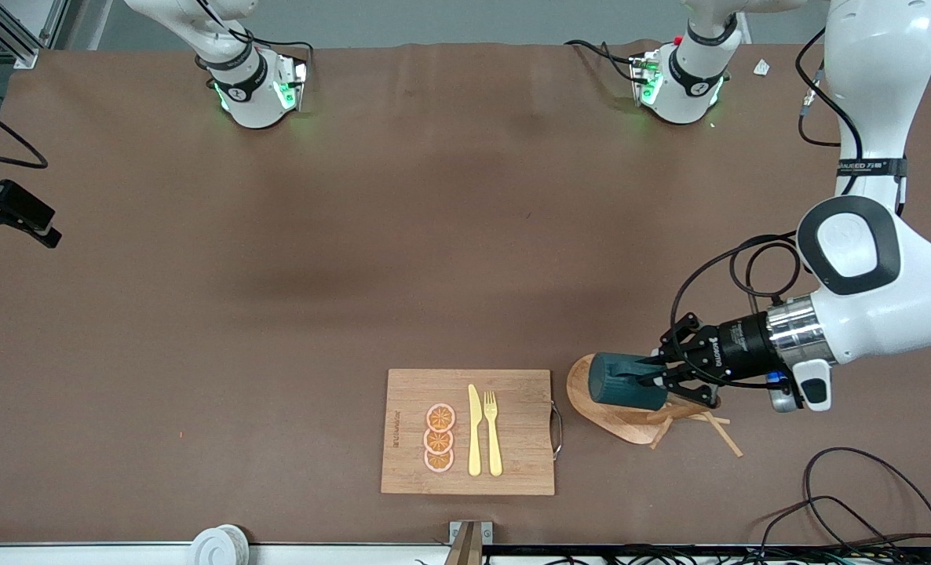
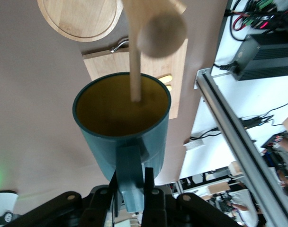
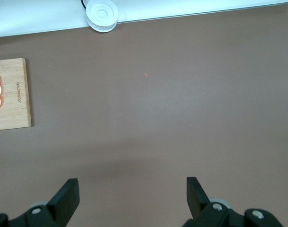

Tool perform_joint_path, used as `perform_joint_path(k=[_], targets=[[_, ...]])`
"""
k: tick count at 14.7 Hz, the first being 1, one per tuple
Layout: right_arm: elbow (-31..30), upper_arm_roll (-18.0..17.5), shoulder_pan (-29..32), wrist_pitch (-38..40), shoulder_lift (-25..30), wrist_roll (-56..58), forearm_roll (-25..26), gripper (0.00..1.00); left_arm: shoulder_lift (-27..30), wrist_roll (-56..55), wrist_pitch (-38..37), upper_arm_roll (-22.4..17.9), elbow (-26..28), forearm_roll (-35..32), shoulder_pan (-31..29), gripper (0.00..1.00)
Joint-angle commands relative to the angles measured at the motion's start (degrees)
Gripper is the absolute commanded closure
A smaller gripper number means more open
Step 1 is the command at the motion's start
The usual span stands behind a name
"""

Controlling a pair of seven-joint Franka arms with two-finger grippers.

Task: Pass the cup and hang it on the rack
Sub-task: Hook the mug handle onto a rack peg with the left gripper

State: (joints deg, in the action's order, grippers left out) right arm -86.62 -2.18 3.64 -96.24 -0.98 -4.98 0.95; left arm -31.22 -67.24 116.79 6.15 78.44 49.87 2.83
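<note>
My left gripper [image 1: 657, 377] is shut on the handle [image 2: 132, 182] of the dark teal cup [image 1: 621, 380] and holds the cup on its side over the wooden rack [image 1: 621, 414]. In the left wrist view my left gripper [image 2: 132, 178] clamps the handle, and the cup [image 2: 111, 142] shows its yellowish inside. A thin rack peg [image 2: 135, 71] reaches into the cup's mouth, below the post's rounded top [image 2: 161, 34]. The rack's oval base [image 2: 80, 19] lies below. My right gripper [image 3: 132, 189] is open and empty over bare table; it is at the far left edge of the front view.
A bamboo cutting board [image 1: 469, 431] with orange slices [image 1: 439, 438], a yellow knife [image 1: 474, 430] and fork [image 1: 492, 433] lies beside the rack, toward the right arm's end. A white roll [image 1: 218, 545] sits at the table's near edge. Cables [image 1: 858, 502] lie near the rack.
</note>
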Motion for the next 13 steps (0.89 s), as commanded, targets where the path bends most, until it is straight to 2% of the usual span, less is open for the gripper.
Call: perform_joint_path(k=[1, 10, 11, 12, 13], targets=[[0.93, -0.46, 0.41, 0.53, -0.34, -0.03, -0.42, 0.00, -0.59, 0.62, 0.28, 0.09, -0.30, 1.89, -0.89, 1.00], [0.93, -0.46, 0.49, 0.53, -0.43, -0.03, -0.42, 0.00, -3.14, 0.79, 1.76, -0.17, -0.48, 1.72, -2.74, 0.94], [0.93, -0.46, 0.49, 0.53, -0.43, -0.03, -0.42, 0.00, -3.49, 0.71, 2.38, -0.17, -0.48, 1.72, -2.65, 0.84], [0.93, -0.46, 0.41, 0.53, -0.43, -0.03, -0.42, 0.00, -3.58, 0.71, 2.39, -0.17, -0.48, 1.72, -2.65, 0.67], [0.93, -0.46, 0.41, 0.53, -0.34, -0.03, -0.42, 0.00, -3.58, 0.62, 2.47, -0.17, -0.48, 1.72, -2.65, 0.43]])
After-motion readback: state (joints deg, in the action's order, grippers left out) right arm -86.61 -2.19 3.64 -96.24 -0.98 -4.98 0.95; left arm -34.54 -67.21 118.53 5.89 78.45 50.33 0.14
